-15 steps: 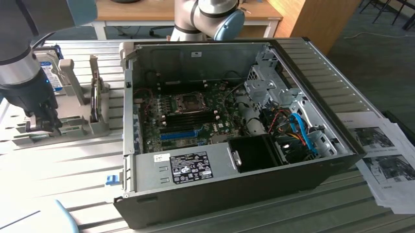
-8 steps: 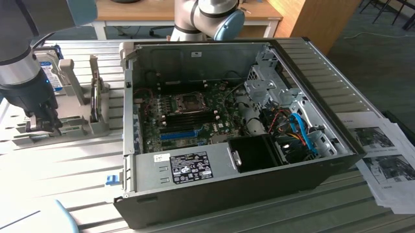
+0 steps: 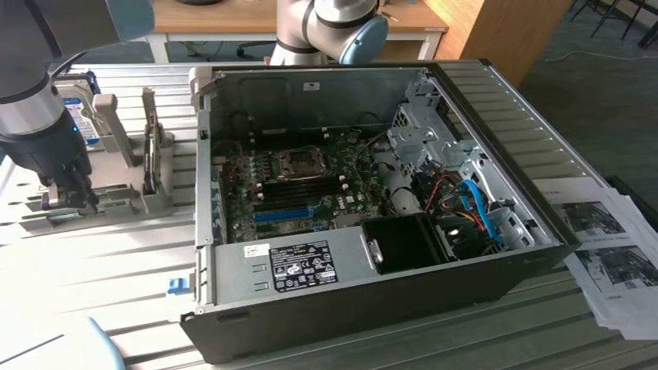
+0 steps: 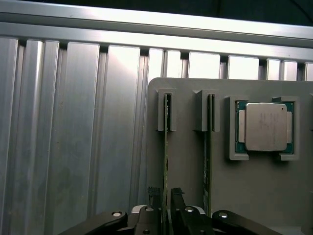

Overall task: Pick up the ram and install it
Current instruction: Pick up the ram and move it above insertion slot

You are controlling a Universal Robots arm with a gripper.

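Ram [image 4: 166,147] stands on edge in a slot of the grey holder [image 4: 186,161], its long axis level along the holder and parallel to the second stick [image 4: 209,147]. Gripper [image 4: 166,196] open, jaws astride the ram, not clamping. Lifting and installation in the computer case [image 3: 360,316], well apart, judged outstanding.

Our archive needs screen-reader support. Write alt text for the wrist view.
The end effector is lined up with a ram stick standing edge-on in a grey holder on a ribbed aluminium table. A second stick stands in the neighbouring slot, and a processor chip lies in a recess beside it.
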